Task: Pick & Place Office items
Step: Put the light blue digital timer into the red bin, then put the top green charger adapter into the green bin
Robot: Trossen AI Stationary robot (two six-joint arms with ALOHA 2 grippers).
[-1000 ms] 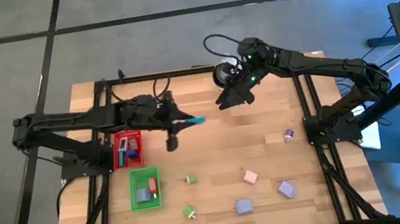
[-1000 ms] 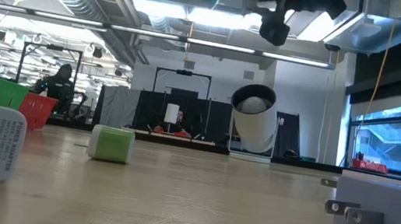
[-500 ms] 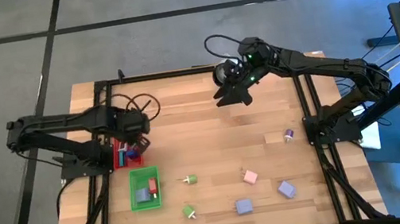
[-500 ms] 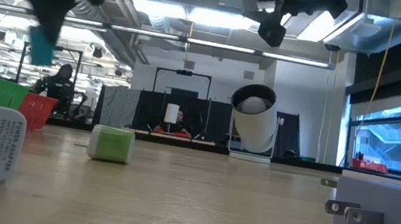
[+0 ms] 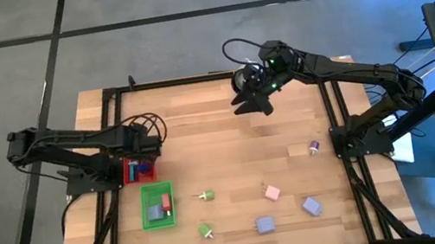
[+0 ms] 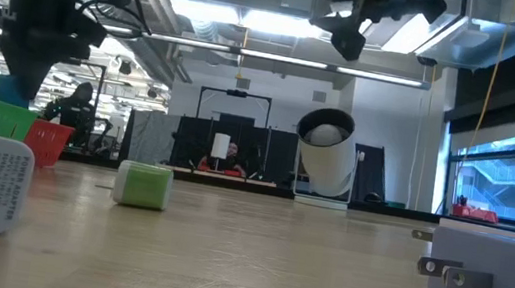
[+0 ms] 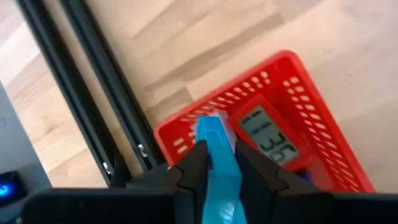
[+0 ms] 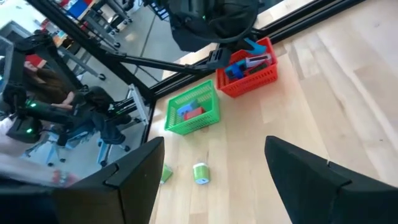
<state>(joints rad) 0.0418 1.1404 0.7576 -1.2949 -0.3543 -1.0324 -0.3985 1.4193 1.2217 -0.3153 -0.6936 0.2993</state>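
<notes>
My left gripper point(image 5: 146, 153) hangs over the red mesh tray point(image 5: 130, 170) near the table's left edge, shut on a teal piece point(image 7: 216, 140). That tray also holds blue and red pieces and a small digital display point(image 7: 270, 138). My right gripper point(image 5: 251, 104) is open, high above the table's far middle, touching nothing. A pink block point(image 5: 272, 192), two lavender blocks point(image 5: 264, 224) point(image 5: 311, 205), two green pins point(image 5: 206, 196) point(image 5: 206, 230) and a small purple piece point(image 5: 313, 147) lie loose on the wood. My left gripper pinches the teal piece between its two fingers point(image 7: 193, 165), which come from above and point down. The piece's free end point(image 7: 208, 124) sticks out past the fingertips toward the red tray's rim point(image 7: 180, 134). I cannot tell whether it touches the tray.
The green mesh tray point(image 5: 158, 204) sits just on the near side of the red one, with a grey and a red piece inside. A white round black-centred object point(image 6: 325, 166) stands at the far middle under the right arm. Black frame rails point(image 7: 93, 93) run beside the red tray.
My left gripper has carried the teal piece from the middle of the table toward the left edge, over the red tray, and has come down. It has tipped from level to pointing down. It has stayed shut on the piece.
</notes>
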